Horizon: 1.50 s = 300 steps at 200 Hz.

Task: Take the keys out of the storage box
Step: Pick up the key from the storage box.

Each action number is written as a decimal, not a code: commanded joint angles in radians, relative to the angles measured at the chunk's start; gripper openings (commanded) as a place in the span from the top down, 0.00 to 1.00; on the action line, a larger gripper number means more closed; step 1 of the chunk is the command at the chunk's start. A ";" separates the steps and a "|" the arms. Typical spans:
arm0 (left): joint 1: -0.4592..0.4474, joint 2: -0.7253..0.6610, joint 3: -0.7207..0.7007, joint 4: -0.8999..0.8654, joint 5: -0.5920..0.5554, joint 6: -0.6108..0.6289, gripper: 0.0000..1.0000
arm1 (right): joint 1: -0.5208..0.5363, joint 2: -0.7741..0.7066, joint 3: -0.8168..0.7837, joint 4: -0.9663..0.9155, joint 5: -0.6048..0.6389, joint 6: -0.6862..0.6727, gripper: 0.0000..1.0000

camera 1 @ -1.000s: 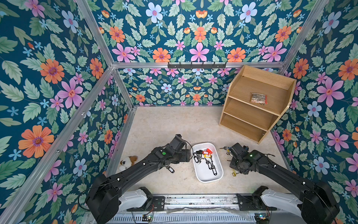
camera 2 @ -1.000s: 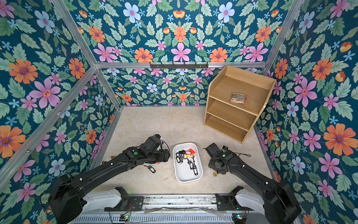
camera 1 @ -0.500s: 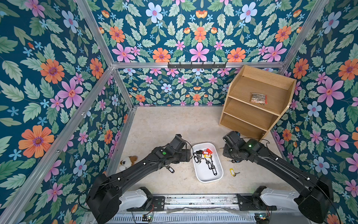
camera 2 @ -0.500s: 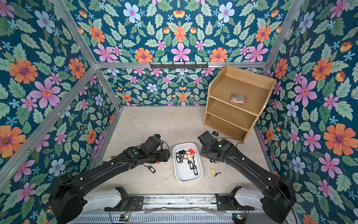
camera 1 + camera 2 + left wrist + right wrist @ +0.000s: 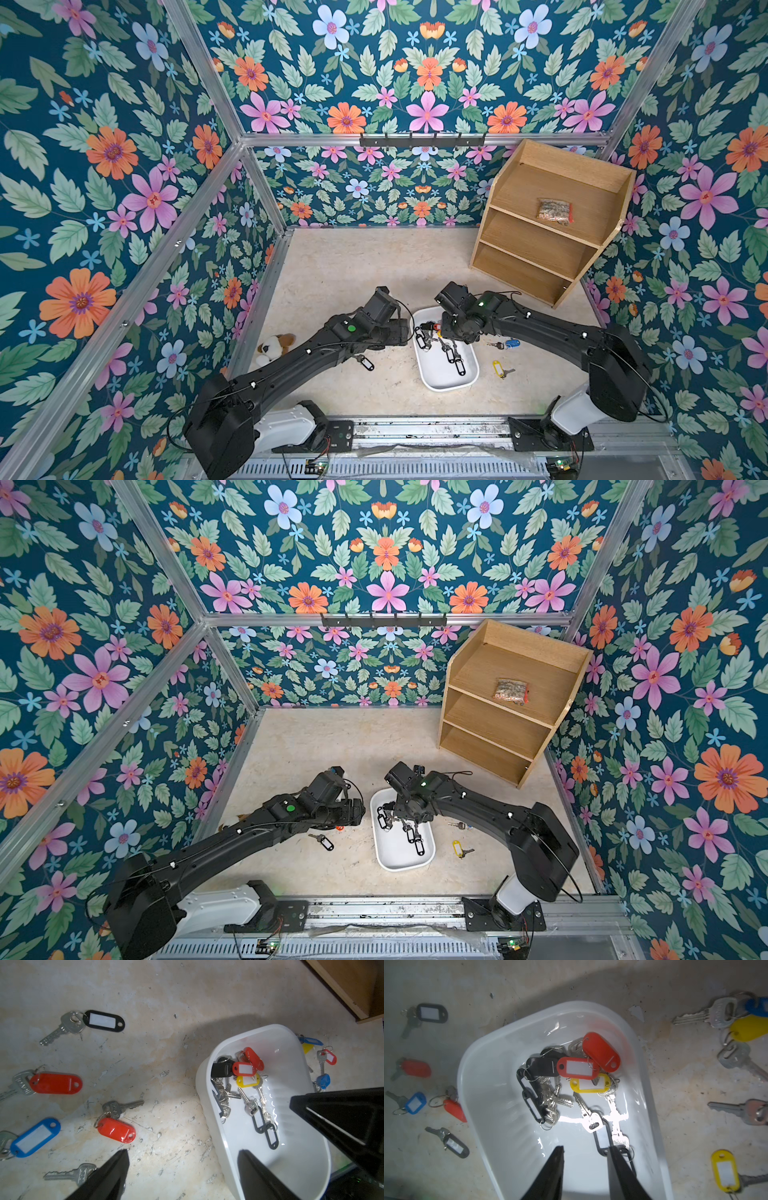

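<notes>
Several keys [image 5: 428, 334] crowd the storage box [image 5: 451, 384] at its twelve o'clock end, so the right gripper [image 5: 585, 1148], parted and empty like the left gripper [image 5: 182, 1151], should pinch one tag.

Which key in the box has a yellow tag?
The one whose yellow oval plastic tag touches the red windowed tag; others in the white plastic box are red or black.
</notes>
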 commanded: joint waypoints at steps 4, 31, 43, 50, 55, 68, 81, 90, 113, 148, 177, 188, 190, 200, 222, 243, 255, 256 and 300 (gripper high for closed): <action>-0.001 -0.008 -0.006 -0.010 -0.011 0.000 0.12 | 0.022 0.087 0.031 0.009 -0.011 -0.022 0.61; 0.000 -0.019 -0.018 -0.012 -0.014 -0.002 0.12 | 0.055 0.162 0.060 -0.013 0.013 -0.015 0.61; -0.001 -0.021 -0.023 -0.013 -0.016 -0.002 0.12 | 0.060 0.181 0.058 -0.007 0.011 -0.013 0.61; 0.000 -0.023 -0.025 -0.014 -0.016 -0.002 0.12 | 0.061 0.188 0.056 -0.004 0.010 -0.011 0.61; 0.000 -0.024 -0.025 -0.014 -0.016 -0.002 0.12 | 0.061 0.193 0.052 -0.003 0.011 -0.011 0.61; 0.000 -0.024 -0.026 -0.014 -0.016 -0.003 0.12 | 0.061 0.204 0.053 -0.005 0.014 -0.014 0.62; 0.000 -0.023 -0.028 -0.014 -0.014 -0.004 0.12 | 0.061 0.213 0.053 -0.017 0.025 -0.015 0.63; 0.000 -0.024 -0.028 -0.012 -0.015 -0.004 0.12 | 0.060 0.218 0.055 -0.026 0.035 -0.015 0.63; 0.000 -0.020 -0.031 -0.005 -0.009 -0.005 0.12 | 0.061 0.229 0.057 -0.036 0.045 -0.015 0.63; -0.001 -0.015 -0.027 -0.006 -0.005 -0.005 0.12 | 0.060 0.248 0.052 -0.029 0.047 -0.017 0.64; 0.000 -0.021 -0.028 -0.009 -0.006 -0.004 0.12 | 0.061 0.257 0.046 -0.022 0.047 -0.015 0.72; -0.001 -0.020 -0.028 -0.011 -0.004 -0.004 0.12 | 0.061 0.255 0.045 -0.022 0.047 -0.014 0.78; 0.000 -0.019 -0.028 -0.010 -0.004 -0.004 0.12 | 0.061 0.255 0.046 -0.022 0.047 -0.015 0.79; -0.001 -0.018 -0.028 -0.011 -0.005 -0.004 0.12 | 0.061 0.253 0.044 -0.023 0.047 -0.015 0.84; 0.000 -0.013 -0.026 -0.010 -0.004 -0.004 0.12 | 0.061 0.238 0.050 -0.035 0.061 -0.011 0.95; -0.001 -0.010 -0.023 -0.009 0.000 -0.004 0.12 | 0.061 0.212 0.059 -0.058 0.079 -0.004 1.00; -0.001 -0.008 -0.023 -0.008 0.001 -0.004 0.12 | 0.060 0.192 0.070 -0.076 0.091 -0.001 1.00; 0.000 -0.008 -0.023 -0.007 0.001 -0.004 0.12 | 0.061 0.191 0.071 -0.078 0.092 -0.001 1.00; 0.000 -0.009 -0.021 -0.006 0.003 -0.005 0.12 | 0.055 0.089 0.107 -0.152 0.151 0.019 1.00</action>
